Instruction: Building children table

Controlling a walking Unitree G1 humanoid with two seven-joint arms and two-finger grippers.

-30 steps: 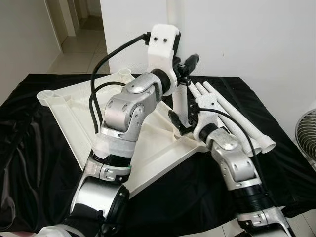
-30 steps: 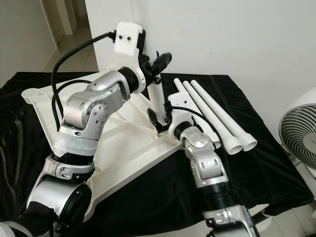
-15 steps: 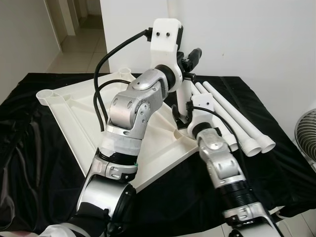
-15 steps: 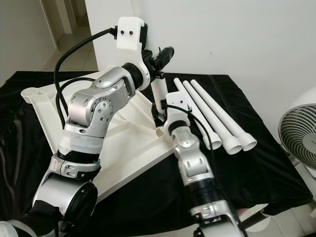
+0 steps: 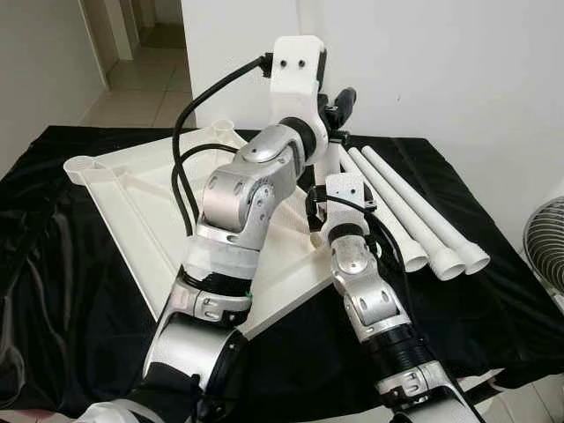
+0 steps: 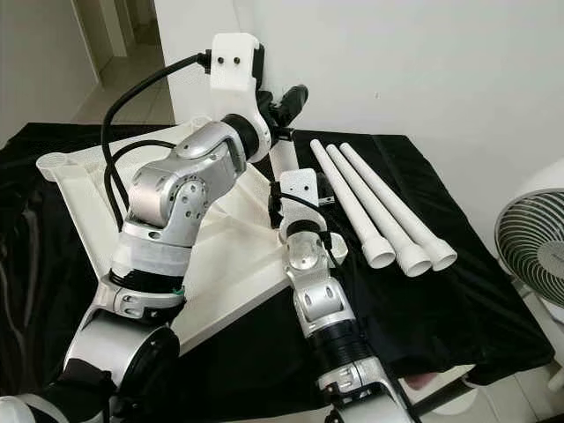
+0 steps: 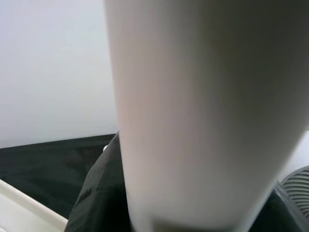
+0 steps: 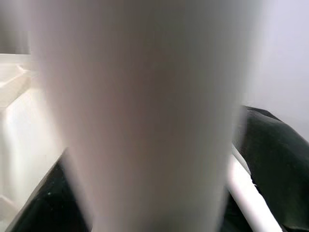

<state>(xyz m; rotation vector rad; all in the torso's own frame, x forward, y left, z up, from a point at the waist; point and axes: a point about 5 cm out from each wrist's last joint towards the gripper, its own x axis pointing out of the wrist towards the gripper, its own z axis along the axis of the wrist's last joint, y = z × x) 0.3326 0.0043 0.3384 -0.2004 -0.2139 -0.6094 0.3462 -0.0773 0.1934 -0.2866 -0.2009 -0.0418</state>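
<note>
An upside-down white tabletop (image 5: 132, 198) lies on a black cloth. One white table leg (image 6: 284, 160) stands upright at the tabletop's near right corner. My left gripper (image 6: 287, 104) is shut on the leg near its top. My right gripper (image 6: 276, 201) is shut on the same leg lower down, just above the corner socket. The leg (image 7: 193, 116) sits close and blurred in the left wrist view, and equally blurred in the right wrist view as the leg (image 8: 140, 116).
Three more white legs (image 5: 414, 211) lie side by side on the cloth to the right, flared ends toward me. Open leg sockets sit at the tabletop's left corner (image 5: 81, 166) and far corner (image 5: 220, 128). A white wall stands behind, and a fan (image 6: 538, 256) at the far right.
My right forearm has swung left around the upright leg, bringing its elbow in toward the tabletop. The left arm barely moved and stays on the leg's top.
</note>
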